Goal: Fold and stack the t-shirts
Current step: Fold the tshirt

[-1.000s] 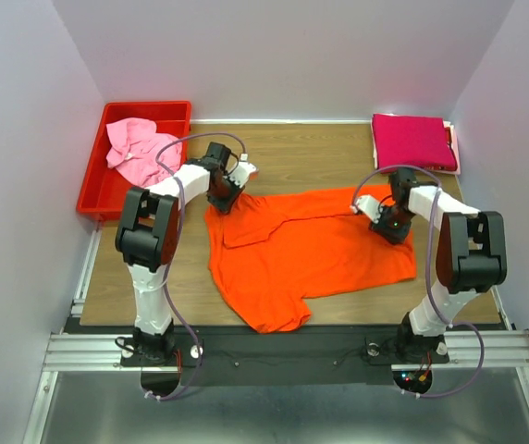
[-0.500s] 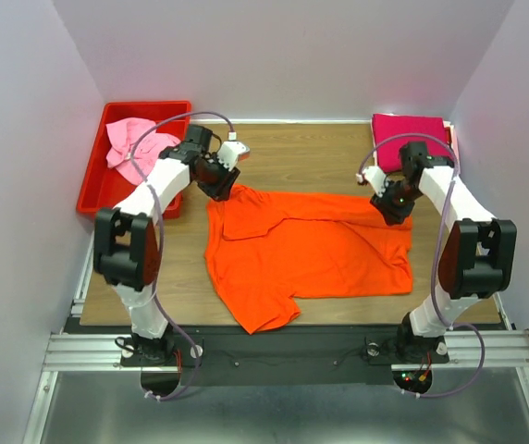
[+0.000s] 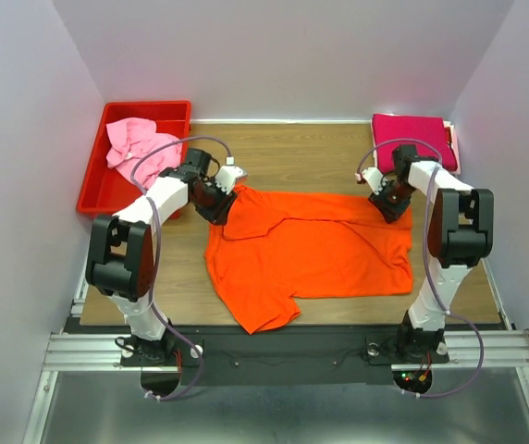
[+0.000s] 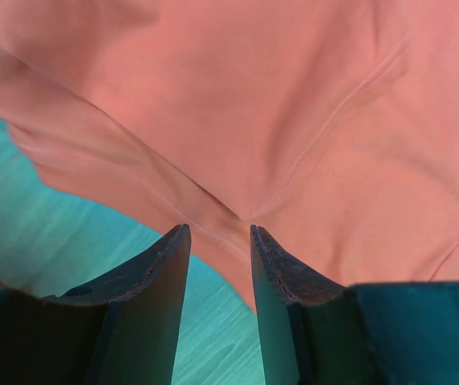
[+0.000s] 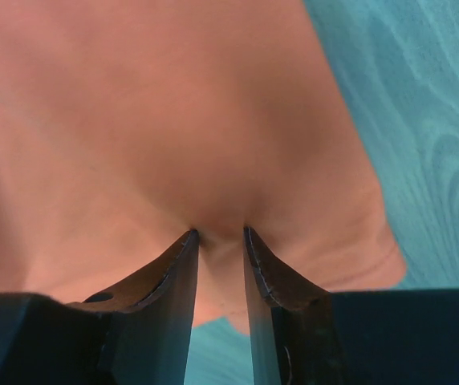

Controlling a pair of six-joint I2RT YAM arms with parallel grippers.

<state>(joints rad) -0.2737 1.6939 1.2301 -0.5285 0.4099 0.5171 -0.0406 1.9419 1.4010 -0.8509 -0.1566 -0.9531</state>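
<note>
Jaws of the left gripper (image 4: 216, 234) are standing apart at the far left corner of the orange shirt (image 3: 311, 245). The cloth's edge and a strip of table (image 3: 320, 153) are showing in the gap, and nothing is being pinched. At the shirt's far right corner the right gripper (image 5: 220, 233) is sitting with its jaws drawn close on a small tuck of cloth. Wrinkles are fanning out from the tips, so it is judged to be clamping the fabric.

The orange shirt is lying spread across the middle of the table, its far edge running between the two grippers. One sleeve is trailing toward the near edge, and a flap is lying doubled over near the left corner. The magenta shirt (image 3: 414, 139) is resting folded at the table's far right corner. The pink shirt (image 3: 133, 146) is lying crumpled in the bin (image 3: 93, 190) at far left.

Handling, as judged: the cloth is light, limp and unbreakable. It is likely to sag and crease wherever it is not being supported, and to drag on the wood. A hold on one corner alone is apt to skew the panel, so matching corners or hem points, pinched through both layers, are the places to take hold.
</note>
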